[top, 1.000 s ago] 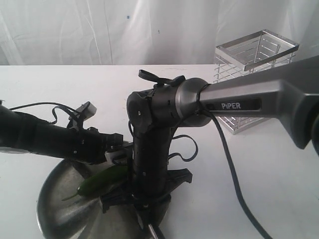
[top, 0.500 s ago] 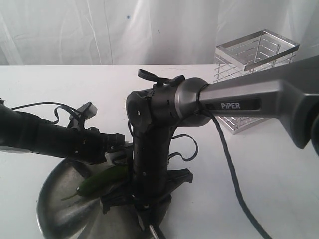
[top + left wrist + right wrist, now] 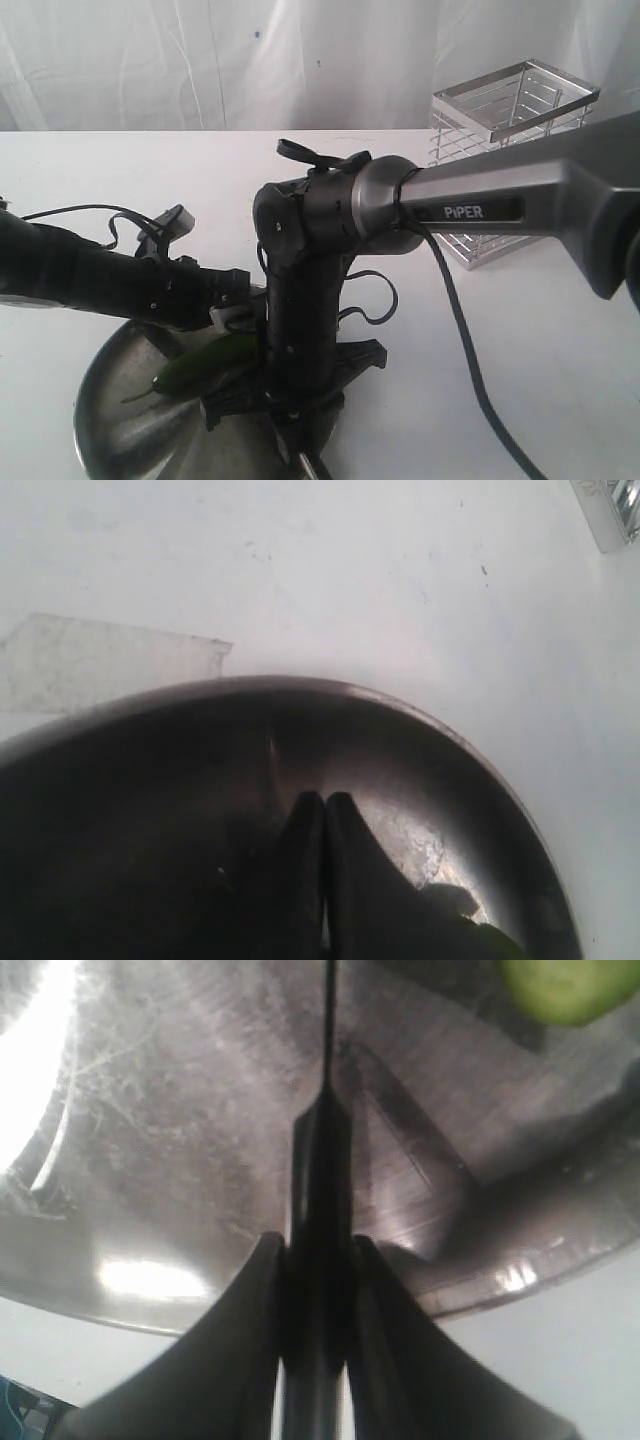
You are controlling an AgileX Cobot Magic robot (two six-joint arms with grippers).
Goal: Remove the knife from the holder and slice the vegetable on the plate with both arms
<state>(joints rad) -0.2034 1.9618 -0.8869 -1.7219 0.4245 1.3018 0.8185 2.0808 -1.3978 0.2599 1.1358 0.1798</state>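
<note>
Exterior view: the round brushed stainless-steel plate (image 3: 120,420) is seen low at the left on the white table (image 3: 560,350), with the slender dark green cucumber-like vegetable (image 3: 200,365) lying on it; the tall chrome wire holder (image 3: 510,150) stands well apart at the back right and no knife is seen in it. The black right arm (image 3: 300,300) is bent down over the plate, the black left arm (image 3: 110,280) is brought in low beside the vegetable. Left wrist view: the left gripper (image 3: 324,815) is seen clenched, tips together over the plate's dark inside, nothing visibly between them; whether the vegetable is pinned cannot be told. Right wrist view: the right gripper (image 3: 317,1260) is clamped on the black handle of the slim dark-bladed knife (image 3: 326,1080), the blade held edge-on over the plate, and the rounded, uncut green end of the vegetable is seen beside the blade. Slicing step judged in hand: the blade should be kept vertical, set across the vegetable, pressed straight down, with the vegetable steadied by the left arm clear of the cut line; a slide on the smooth steel is the likely risk.
</note>
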